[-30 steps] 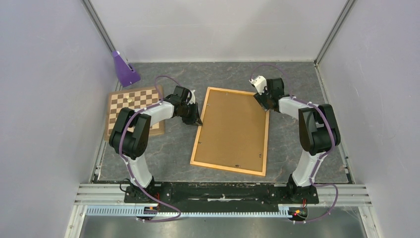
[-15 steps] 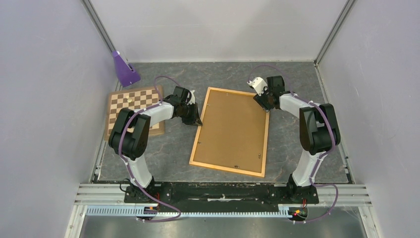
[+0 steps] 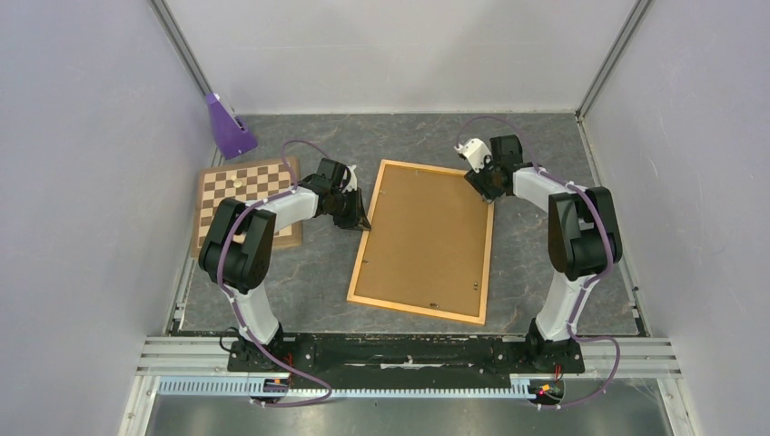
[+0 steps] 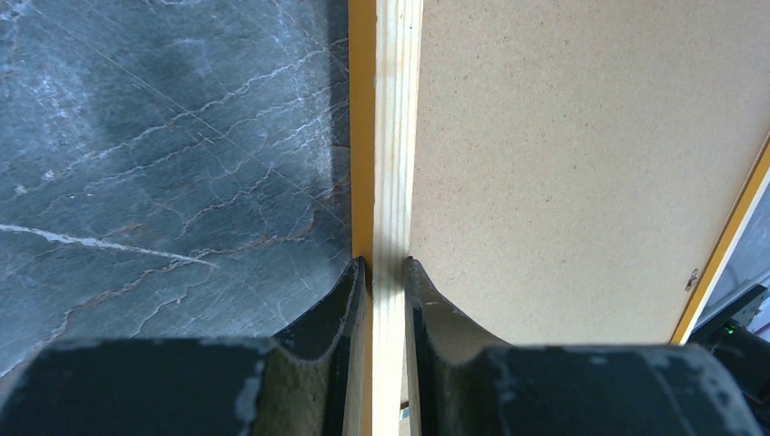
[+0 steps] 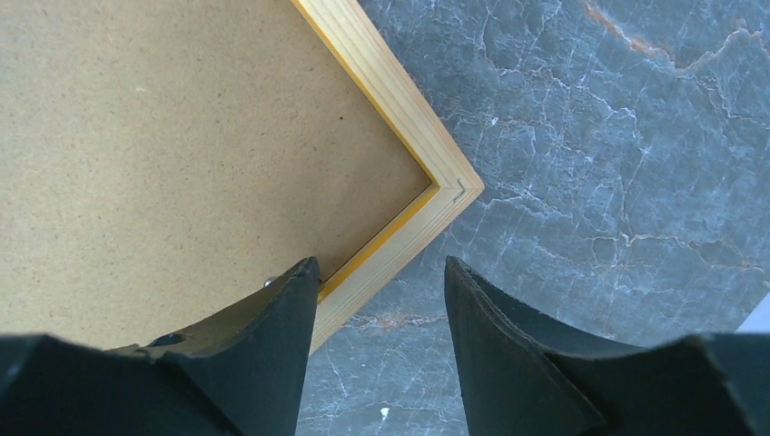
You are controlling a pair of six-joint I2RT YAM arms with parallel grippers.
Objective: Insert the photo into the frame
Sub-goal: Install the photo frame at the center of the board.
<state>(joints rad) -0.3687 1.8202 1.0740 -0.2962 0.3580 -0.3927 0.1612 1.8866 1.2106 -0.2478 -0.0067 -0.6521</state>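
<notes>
Frame (image 3: 423,241) lies back-up on the table (image 3: 318,272), between the two arms, brown board uppermost. It sits askew, its near end further left than its far end.

Left gripper (image 3: 363,221): closed narrow on the frame's left rail. The wrist view shows one finger (image 4: 340,309) on the rail's outer face and the other on the board side, with the pale wood pinched between them. No change from a second ago.

Right gripper (image 3: 488,191): jaws apart and holding nothing, poised over the frame's far right corner. One finger (image 5: 281,327) is above the board beside a small metal clip (image 5: 270,282), the other above bare table (contact with the rail cannot be judged). A second ago this gripper was already at the far right corner; it has barely moved since.

The frame's near left corner has shifted slightly leftward over the same second.

Chessboard (image 3: 245,195) lies partly beneath the left arm, unmoved.
</notes>
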